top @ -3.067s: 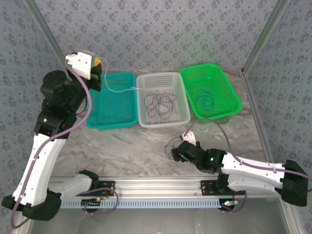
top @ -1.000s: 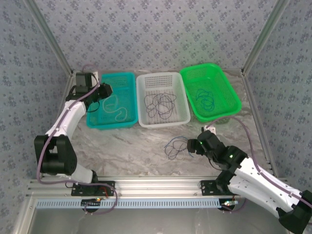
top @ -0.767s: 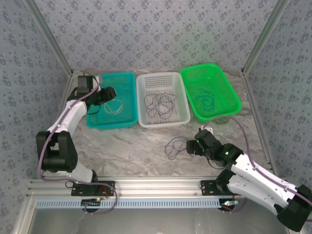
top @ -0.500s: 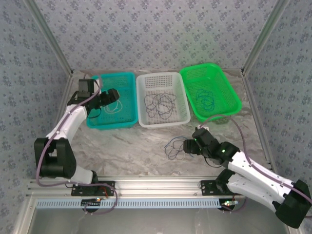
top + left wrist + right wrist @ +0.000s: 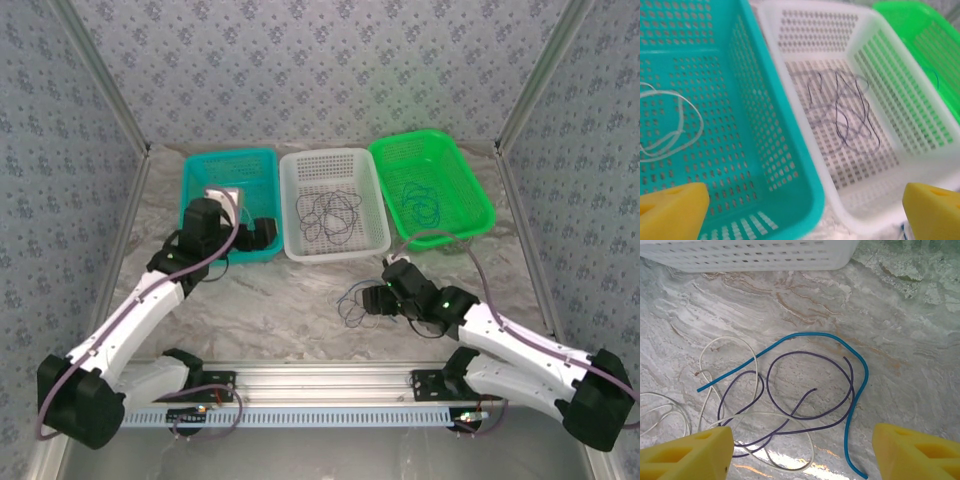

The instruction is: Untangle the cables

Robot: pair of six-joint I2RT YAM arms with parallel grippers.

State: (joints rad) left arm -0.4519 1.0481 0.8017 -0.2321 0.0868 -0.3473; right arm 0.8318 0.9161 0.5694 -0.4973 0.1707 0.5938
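Teal basket (image 5: 760, 125): perforated moulded plastic, seen as smooth with a slight gloss.
White basket (image 5: 890, 95): the same perforated plastic, rendered duller, almost matt.
Green basket (image 5: 468, 180): perforated plastic, smooth and glossy.
Table (image 5: 805, 305): covered in a marble-patterned surface; a soft sheen and a patch of glare are shown.
Cables (image 5: 812, 333): sheathed in smooth, plastic-looking insulation.
Finger pads (image 5: 690, 455): yellow, matt, soft-looking; foam or rubber cannot be told.
Arm shells (image 5: 520, 345): white glossy plastic.
Rail (image 5: 330, 385): bare metal, satin finish.
Walls (image 5: 330, 70): matt printed covering; cloth or paper cannot be told.
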